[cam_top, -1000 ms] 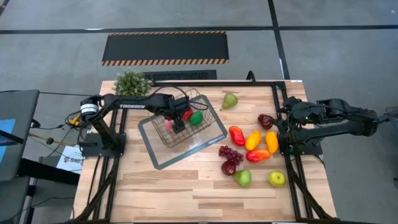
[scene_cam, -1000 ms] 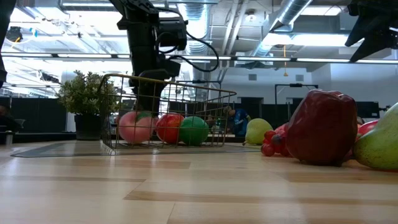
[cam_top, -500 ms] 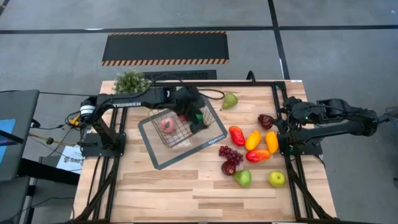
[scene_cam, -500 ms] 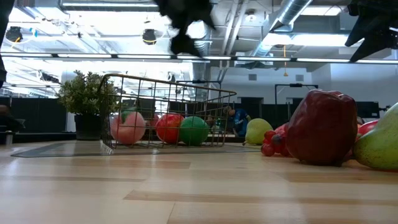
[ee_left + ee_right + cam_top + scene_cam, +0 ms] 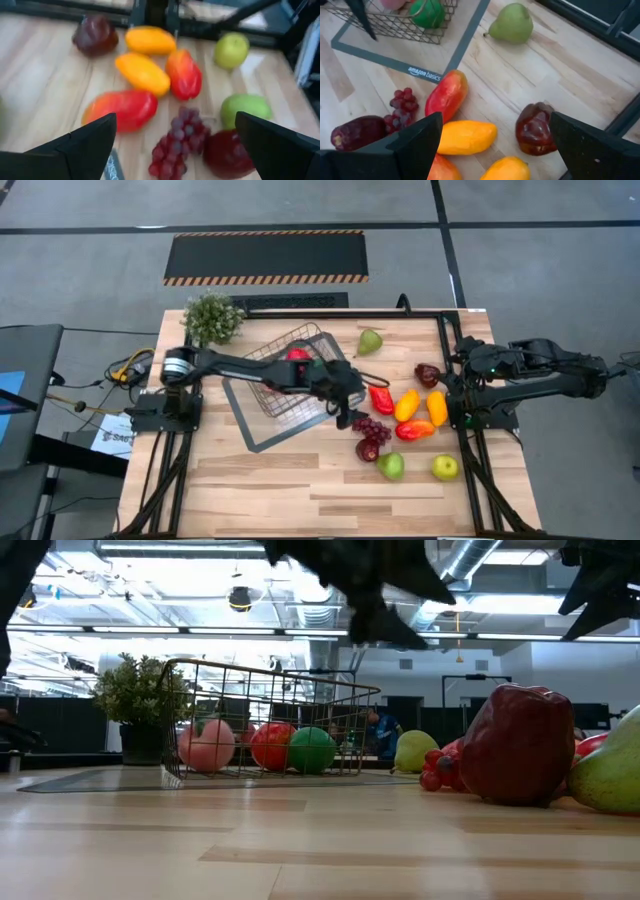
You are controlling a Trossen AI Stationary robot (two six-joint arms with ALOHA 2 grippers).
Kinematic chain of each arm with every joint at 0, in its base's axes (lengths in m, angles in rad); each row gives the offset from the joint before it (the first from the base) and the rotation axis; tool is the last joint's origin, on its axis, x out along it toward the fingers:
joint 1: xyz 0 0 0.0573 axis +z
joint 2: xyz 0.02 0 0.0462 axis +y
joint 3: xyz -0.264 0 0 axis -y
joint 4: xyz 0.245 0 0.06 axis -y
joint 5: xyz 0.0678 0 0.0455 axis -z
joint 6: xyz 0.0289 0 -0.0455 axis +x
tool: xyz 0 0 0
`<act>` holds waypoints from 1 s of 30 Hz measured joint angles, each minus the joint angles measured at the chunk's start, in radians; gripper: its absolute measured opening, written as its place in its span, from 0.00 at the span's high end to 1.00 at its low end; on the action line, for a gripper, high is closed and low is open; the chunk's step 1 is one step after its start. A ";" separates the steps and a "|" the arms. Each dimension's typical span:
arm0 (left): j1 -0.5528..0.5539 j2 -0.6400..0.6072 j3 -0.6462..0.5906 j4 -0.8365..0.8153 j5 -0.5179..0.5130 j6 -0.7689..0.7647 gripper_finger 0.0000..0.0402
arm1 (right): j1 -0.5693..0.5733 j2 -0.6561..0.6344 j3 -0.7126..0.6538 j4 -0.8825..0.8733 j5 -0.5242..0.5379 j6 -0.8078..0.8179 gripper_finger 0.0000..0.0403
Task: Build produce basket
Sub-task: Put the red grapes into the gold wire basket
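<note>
The wire basket (image 5: 290, 375) stands on its grey tray (image 5: 262, 435), left of the table's middle. It holds a pink piece (image 5: 205, 745), a red one (image 5: 272, 745) and a green one (image 5: 312, 749). Loose produce lies to its right: purple grapes (image 5: 175, 142), a red piece (image 5: 122, 109), orange pieces (image 5: 142, 73), green pieces (image 5: 245, 107) and a green pear (image 5: 370, 340) farther back. My left gripper (image 5: 350, 390) hangs open past the basket's right end, short of the grapes (image 5: 368, 424), touching nothing. My right gripper (image 5: 496, 120) waits open at the right edge.
A bushy potted plant (image 5: 212, 313) stands at the far left corner. A dark red piece (image 5: 535, 129) lies near the right arm's frame (image 5: 465, 395). Bare wood (image 5: 290, 490) stretches along the near side.
My left gripper has risen out of the basket, where it stood low by the pink piece, and swung toward the table's right, over the basket's right rim toward the loose produce. The pink piece has stayed in the basket.
</note>
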 joint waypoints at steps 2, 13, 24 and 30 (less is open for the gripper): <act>-0.004 0.042 0.004 0.051 0.004 0.023 0.03 | 0.000 0.000 0.000 0.000 -0.004 -0.002 0.04; -0.054 0.277 0.127 0.068 -0.017 0.128 0.03 | 0.006 0.000 0.000 -0.004 -0.006 -0.002 0.04; -0.042 0.413 0.253 -0.077 0.072 0.046 0.11 | 0.005 0.000 0.000 -0.015 -0.007 -0.003 0.04; -0.047 0.417 0.251 -0.128 0.097 -0.002 0.31 | 0.005 0.000 0.000 -0.021 -0.007 -0.003 0.04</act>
